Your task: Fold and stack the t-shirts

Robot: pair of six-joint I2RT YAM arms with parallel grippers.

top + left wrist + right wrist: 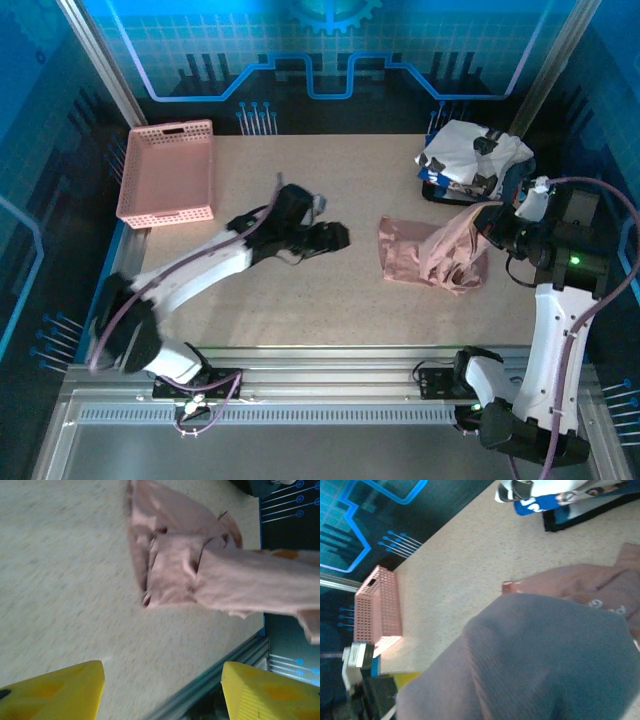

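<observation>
The left hand (335, 237) is positioned over the counter (300, 300), left of centre, released, with its fingers (55, 690) spread and nothing between them. The right hand (492, 222) is clenched on the dusty-pink t-shirt (425, 255), holding one edge raised. The rest of that shirt lies crumpled on the counter, right of centre. At the far right corner, the white t-shirt (470, 150) lies on the navy t-shirt (437, 190). The pink basket (165, 214) sits at the far left.

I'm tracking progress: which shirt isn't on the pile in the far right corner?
The pink shirt: it lies crumpled mid-table, one end raised by the right gripper. The white shirt sits on the corner pile, atop a dark shirt.
</observation>
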